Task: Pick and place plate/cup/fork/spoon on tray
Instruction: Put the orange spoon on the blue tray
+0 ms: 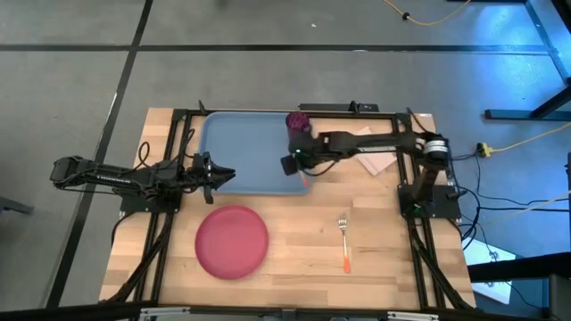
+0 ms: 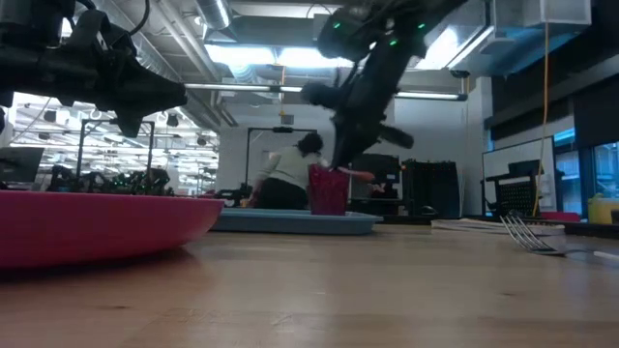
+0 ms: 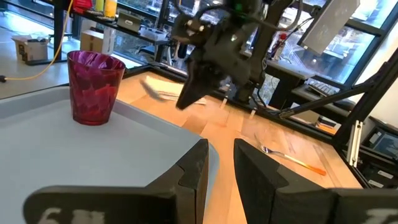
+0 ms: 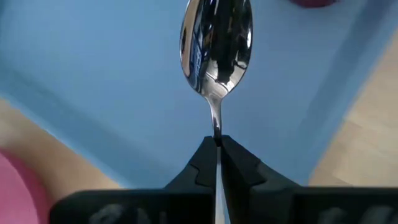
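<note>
Spoon [image 4: 216,46] placement is the step in hand: the utensil is pinched by its neck between the closed fingers of the right gripper [image 4: 217,144], its bowl pointing forward over the light-blue tray [image 1: 245,152]. In the high view the right gripper [image 1: 294,163] is held above the tray's right edge, near the front right corner, with the maroon cup [image 1: 297,121] already standing in the tray's far right corner. The plate [image 1: 232,241] and the fork [image 1: 344,241] are left on the table in front of the tray, well apart from each other.

For a clean release, the spoon should be carried a little further left so that the whole length clears the raised rim, then lowered close to the tray floor before the fingers are parted; the cup should be kept at a distance from the swing. A drop from height would likely let the spoon bounce or skid.

The left gripper [image 3: 219,168] is held slightly open and empty, hovering at the tray's left edge.
</note>
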`<action>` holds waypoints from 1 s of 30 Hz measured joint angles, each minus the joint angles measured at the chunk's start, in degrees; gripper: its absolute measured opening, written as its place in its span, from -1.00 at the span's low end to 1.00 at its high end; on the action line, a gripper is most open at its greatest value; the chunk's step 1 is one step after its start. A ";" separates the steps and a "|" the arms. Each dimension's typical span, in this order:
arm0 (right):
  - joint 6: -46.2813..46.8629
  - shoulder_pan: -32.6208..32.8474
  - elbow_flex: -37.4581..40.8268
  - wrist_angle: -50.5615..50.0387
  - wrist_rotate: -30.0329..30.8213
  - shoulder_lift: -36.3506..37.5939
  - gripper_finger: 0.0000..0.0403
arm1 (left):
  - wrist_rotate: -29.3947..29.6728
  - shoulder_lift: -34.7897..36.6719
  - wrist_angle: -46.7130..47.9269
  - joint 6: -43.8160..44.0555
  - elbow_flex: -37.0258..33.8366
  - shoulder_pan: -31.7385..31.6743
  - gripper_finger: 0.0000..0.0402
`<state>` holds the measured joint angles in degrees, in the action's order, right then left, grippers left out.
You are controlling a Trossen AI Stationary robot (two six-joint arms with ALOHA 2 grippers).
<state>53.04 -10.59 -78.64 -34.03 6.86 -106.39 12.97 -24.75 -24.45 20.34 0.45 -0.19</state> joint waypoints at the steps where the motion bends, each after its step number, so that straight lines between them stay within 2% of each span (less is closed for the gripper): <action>1: -0.69 -0.29 -0.81 0.08 -0.48 -1.28 -0.95 | 0.00 0.00 0.01 0.00 0.00 0.00 -0.66; 9: -0.69 -2.75 -2.86 -0.14 -1.52 -8.56 -0.95 | 0.00 0.00 0.02 0.02 0.00 0.00 -0.66; 19: 2.16 -3.96 -2.88 1.00 -1.43 -8.98 -0.95 | 0.00 0.00 0.02 0.10 0.00 0.00 -0.66; 24: 2.07 -3.89 -2.45 1.65 -1.32 -8.98 -0.84 | -0.40 0.00 0.02 0.17 -0.01 0.00 -0.66; 30: 1.83 -3.82 -2.42 2.72 2.66 -8.98 -0.75 | -0.39 0.00 0.04 0.26 0.00 0.00 -0.66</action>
<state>54.87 -14.41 -81.06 -31.32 9.53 -115.37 12.58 -24.75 -24.40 20.60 0.45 -0.19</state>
